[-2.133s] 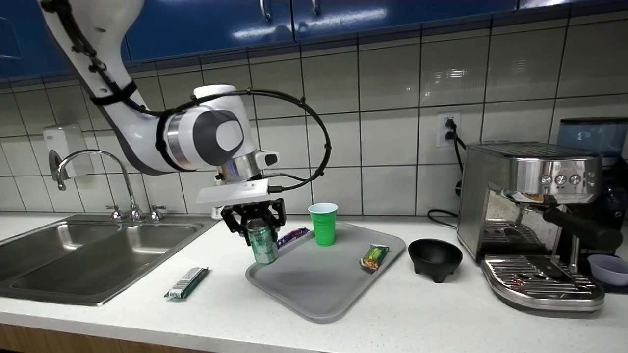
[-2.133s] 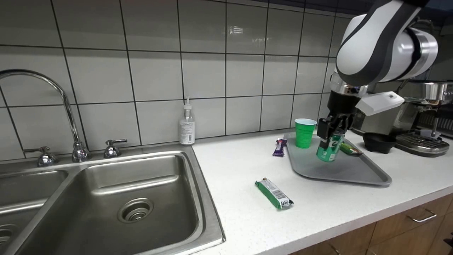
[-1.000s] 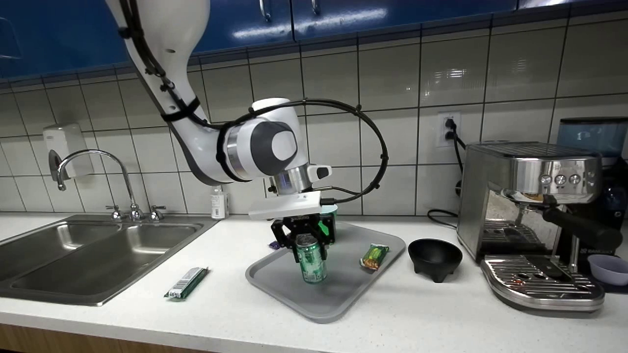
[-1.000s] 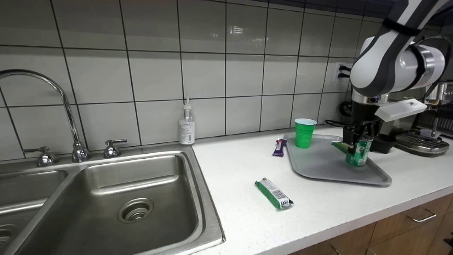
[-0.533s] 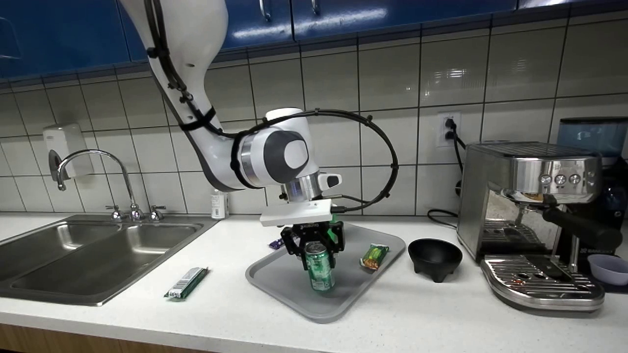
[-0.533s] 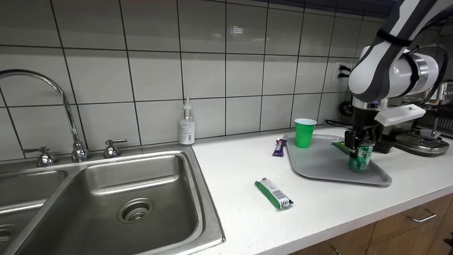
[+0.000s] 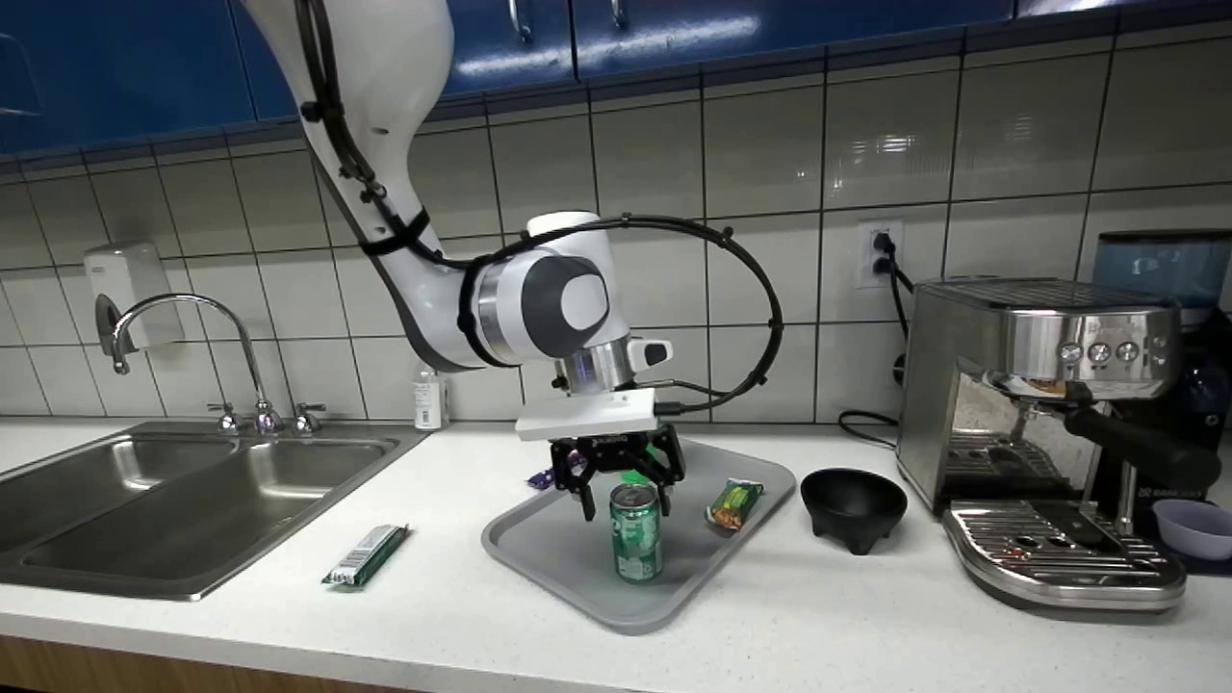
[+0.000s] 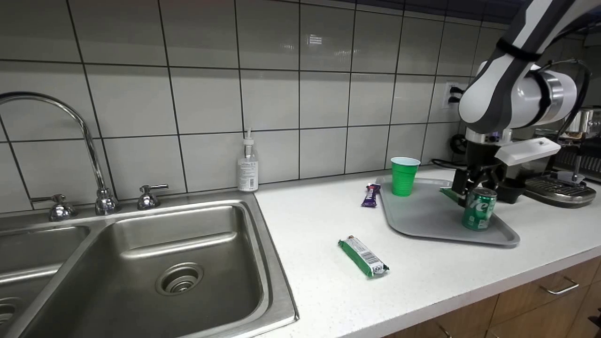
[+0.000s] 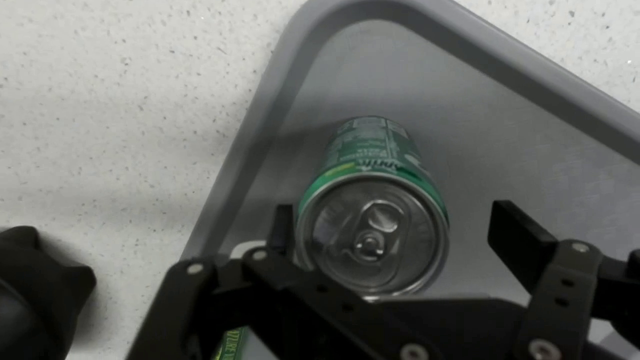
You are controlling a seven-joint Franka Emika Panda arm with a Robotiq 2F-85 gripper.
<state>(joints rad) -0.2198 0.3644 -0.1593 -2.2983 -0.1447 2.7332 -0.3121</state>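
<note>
On the gray tray (image 7: 558, 549), near one of its corners, a green can (image 7: 637, 535) stands upright. Over that part of the tray, the gripper (image 7: 627, 507) points down, its jaws spread wider than the can and gripping nothing; in the wrist view one side is close to the can's rim and the other well apart, and contact cannot be told. Also on the tray are a green cup (image 8: 404, 178) and a green packet (image 7: 736, 502). Outside it, on opposite sides, sit a purple bar (image 8: 371, 195) and a black bowl (image 7: 854, 505). Between the tray and the sink (image 8: 280, 281), a green-and-white bar (image 8: 364, 256) lies on the worktop (image 8: 319, 300).
</note>
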